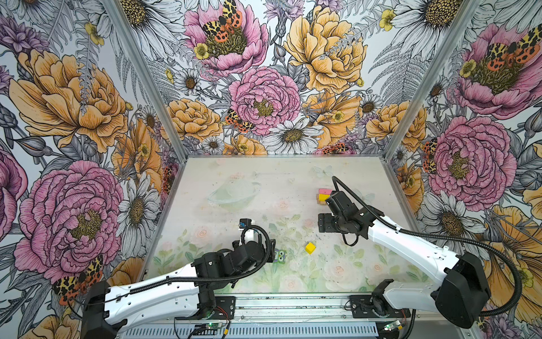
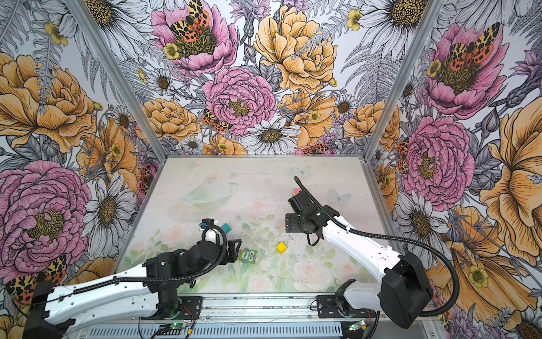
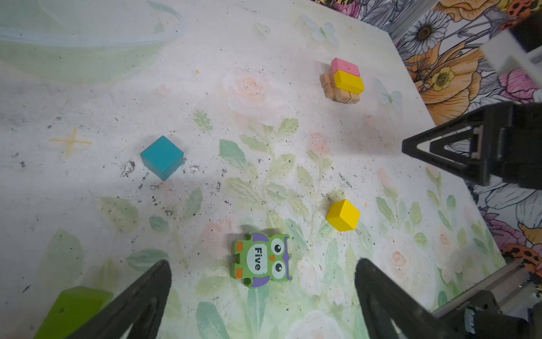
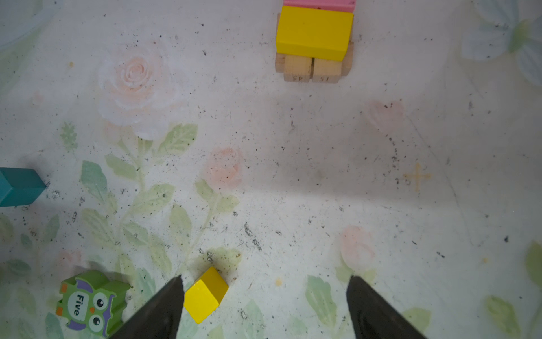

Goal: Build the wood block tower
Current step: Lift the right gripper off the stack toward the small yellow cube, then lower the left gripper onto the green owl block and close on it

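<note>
The tower (image 1: 323, 194) (image 2: 297, 192) (image 3: 345, 81) (image 4: 314, 35) stands at the back right: numbered tan bars below, a yellow block and a pink block on them. Loose wood blocks lie on the table: a yellow cube (image 1: 310, 248) (image 4: 206, 293), a green owl-printed piece (image 2: 248, 255) (image 3: 261, 259), a teal cube (image 2: 225, 227) (image 3: 162, 157) and a lime-green block (image 3: 73, 311). My left gripper (image 2: 233, 249) (image 3: 264, 264) is open beside the owl piece, holding nothing. My right gripper (image 1: 325, 223) (image 4: 265, 278) hovers open between the tower and the yellow cube, which shows next to one fingertip.
Flowered walls close the table (image 1: 234, 187) on three sides, and a metal rail (image 1: 293, 305) runs along its front edge. The right arm's wrist is in front of the tower, partly hiding it in both top views. The left arm hides the teal cube in a top view.
</note>
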